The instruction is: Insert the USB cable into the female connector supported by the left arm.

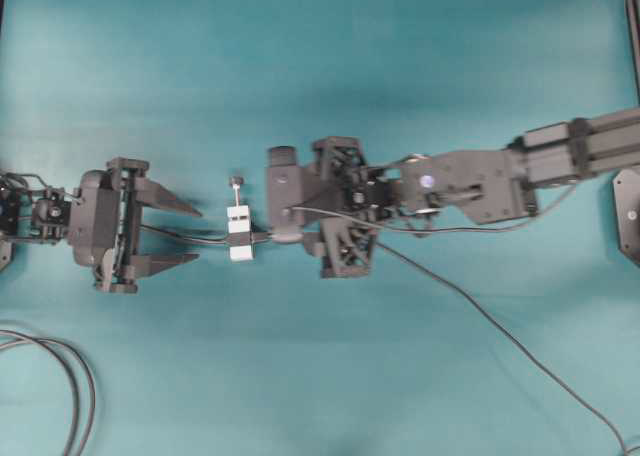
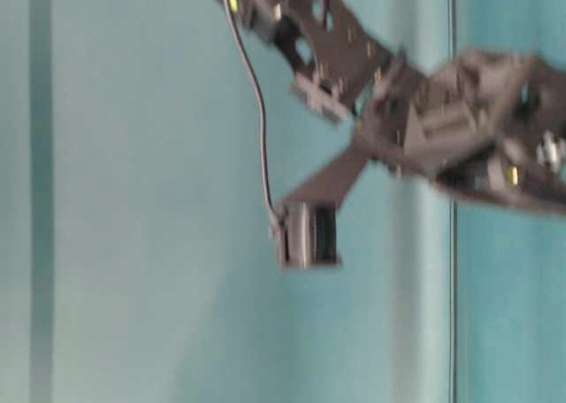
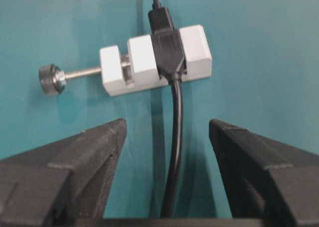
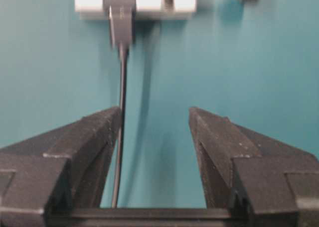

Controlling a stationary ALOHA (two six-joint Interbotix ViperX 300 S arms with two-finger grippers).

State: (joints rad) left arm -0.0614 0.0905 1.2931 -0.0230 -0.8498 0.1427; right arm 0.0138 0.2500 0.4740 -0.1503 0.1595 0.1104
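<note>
Overhead, the left arm (image 1: 95, 226) and right gripper (image 1: 310, 208) face each other across the teal table (image 1: 320, 66), both jaws spread wide, gripping nothing. The left wrist view shows the USB cable (image 3: 160, 19) plugged into the female connector (image 3: 169, 50), clamped in its white block (image 3: 154, 60), screw knob (image 3: 49, 79) alongside

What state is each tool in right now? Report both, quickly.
Left tool: open, holding nothing; the female connector's cable runs between its fingers.
Right tool: open, holding nothing; the USB cable passes by its finger.
</note>
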